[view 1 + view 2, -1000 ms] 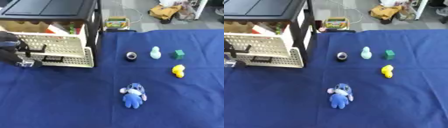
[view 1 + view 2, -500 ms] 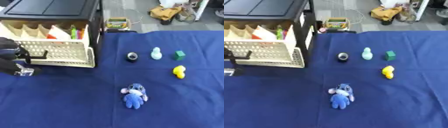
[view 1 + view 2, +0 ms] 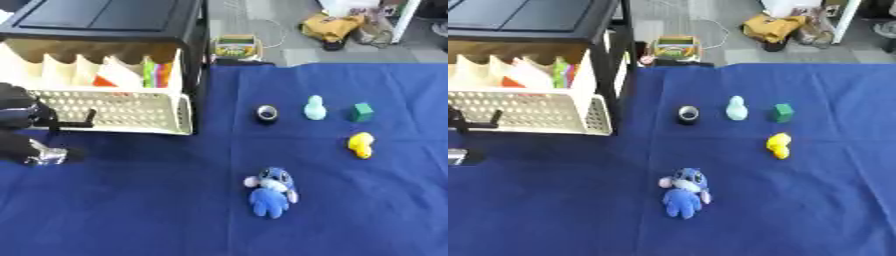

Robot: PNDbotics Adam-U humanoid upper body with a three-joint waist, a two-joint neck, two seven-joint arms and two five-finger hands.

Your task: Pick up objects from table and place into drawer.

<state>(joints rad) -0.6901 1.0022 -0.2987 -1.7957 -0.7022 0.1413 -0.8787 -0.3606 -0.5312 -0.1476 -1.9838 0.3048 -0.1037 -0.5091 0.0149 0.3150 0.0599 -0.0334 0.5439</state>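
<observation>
At the surface's left edge the left hand [image 3: 19,115] curls round the handle [image 3: 72,122] of the white drawer [image 3: 114,112], holding it open for the blue plush [image 3: 271,191], yellow duck [image 3: 360,144] and green block [image 3: 361,111] lying toward the right edge.

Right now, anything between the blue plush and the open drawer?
Nothing visible. The blue plush lies on bare blue cloth, and the stretch up-left to the open drawer holds no objects. The left hand is at the drawer's front handle.
</observation>
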